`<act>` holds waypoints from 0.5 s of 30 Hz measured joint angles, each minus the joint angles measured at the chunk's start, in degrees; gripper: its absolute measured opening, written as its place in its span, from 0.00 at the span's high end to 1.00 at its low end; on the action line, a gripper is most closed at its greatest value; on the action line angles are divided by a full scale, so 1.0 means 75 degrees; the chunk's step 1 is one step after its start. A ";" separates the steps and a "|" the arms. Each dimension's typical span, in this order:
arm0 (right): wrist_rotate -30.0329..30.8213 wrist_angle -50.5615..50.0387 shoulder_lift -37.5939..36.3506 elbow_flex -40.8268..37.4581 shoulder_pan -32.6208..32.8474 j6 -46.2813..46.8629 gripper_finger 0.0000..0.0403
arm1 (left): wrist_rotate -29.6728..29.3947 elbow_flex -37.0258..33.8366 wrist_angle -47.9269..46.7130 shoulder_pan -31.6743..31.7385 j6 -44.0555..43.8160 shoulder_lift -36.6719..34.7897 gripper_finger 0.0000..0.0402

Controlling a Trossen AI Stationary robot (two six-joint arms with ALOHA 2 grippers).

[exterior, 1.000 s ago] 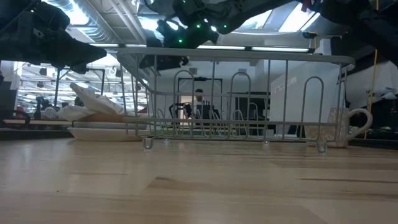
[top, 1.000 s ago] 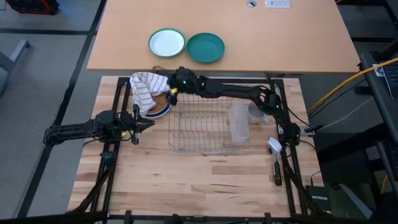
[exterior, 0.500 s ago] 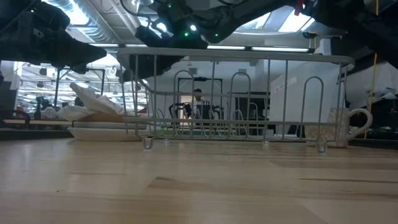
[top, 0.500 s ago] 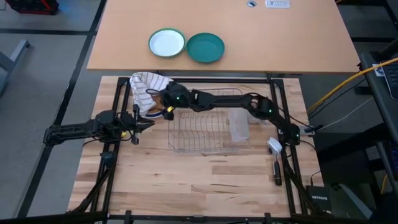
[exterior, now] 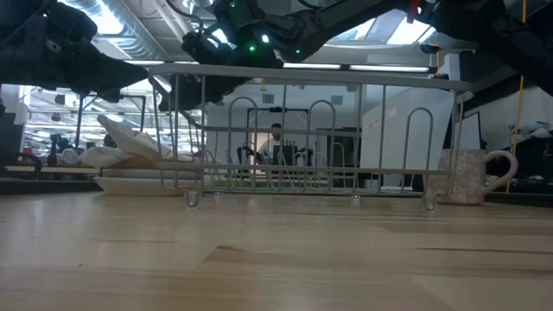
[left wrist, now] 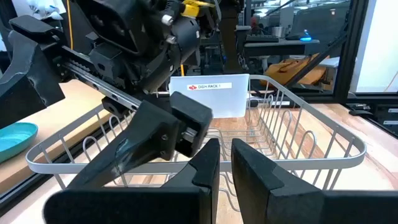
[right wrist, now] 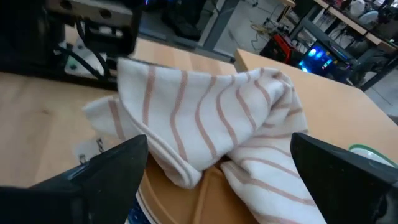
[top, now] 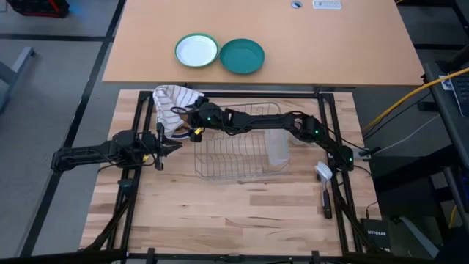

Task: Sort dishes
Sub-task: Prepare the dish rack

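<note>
Tan-brown plate [right wrist: 205, 196] atop flat stack, left of rack, largely hidden under striped towel [right wrist: 211, 124].

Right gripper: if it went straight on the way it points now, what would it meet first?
Most likely the striped towel lying over the tan plate; the open right gripper points right at it. Depth is unclear.

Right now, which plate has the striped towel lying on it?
The tan-brown plate under the right hand; the teal plate and green-rimmed plate sit bare.
</note>
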 joint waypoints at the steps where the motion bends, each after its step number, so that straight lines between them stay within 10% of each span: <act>1: 0.0003 -0.0167 -0.0014 0.0008 -0.0012 -0.0007 0.01 | 0.0002 0.0000 0.0000 0.0000 0.0000 0.0000 0.92; 15: 0.0338 -0.2936 -0.1036 -0.0056 -0.0259 -0.0764 0.01 | 0.0003 -0.0001 0.0000 -0.0001 0.0000 0.0000 0.92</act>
